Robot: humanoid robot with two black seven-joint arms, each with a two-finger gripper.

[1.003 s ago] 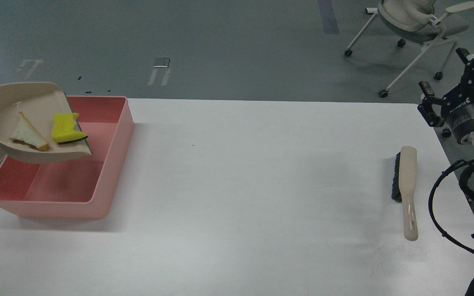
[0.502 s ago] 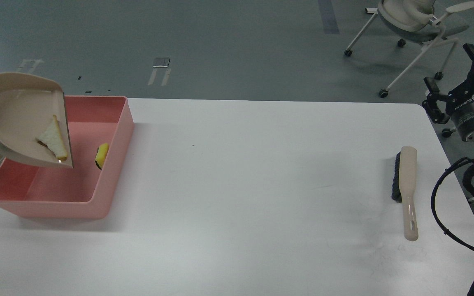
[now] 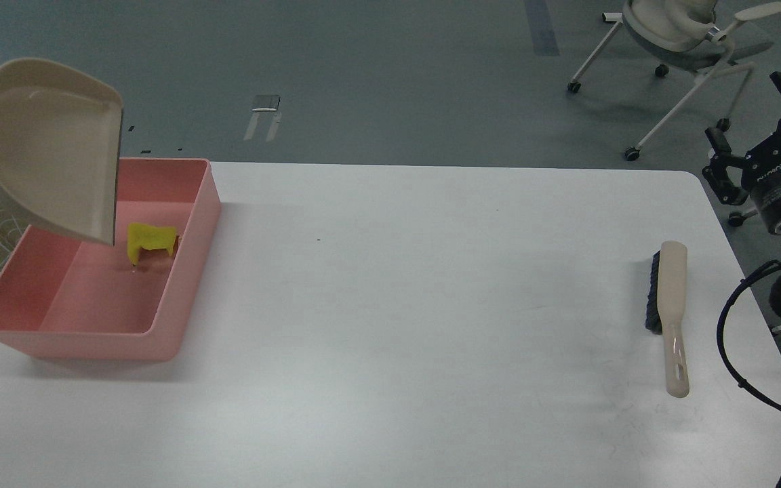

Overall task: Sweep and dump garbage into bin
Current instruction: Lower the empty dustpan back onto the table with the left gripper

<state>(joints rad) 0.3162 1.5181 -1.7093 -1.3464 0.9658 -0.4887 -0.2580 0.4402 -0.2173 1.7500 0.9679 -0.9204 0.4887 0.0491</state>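
Evidently light and squashy, the bright yellow sponge-like chunk (image 3: 150, 241) lies in the shallow pink plastic tub (image 3: 187, 298) at left; the right pincer (image 3: 763, 142) hangs spread, the left unseen.

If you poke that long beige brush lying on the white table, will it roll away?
Probably not. The beige plastic brush with black bristles lies flat on the white table, and its bristle row sticks out to one side, which should stop rolling. Its smooth, glossy handle would likely slide instead. It looks stiff and fairly light.
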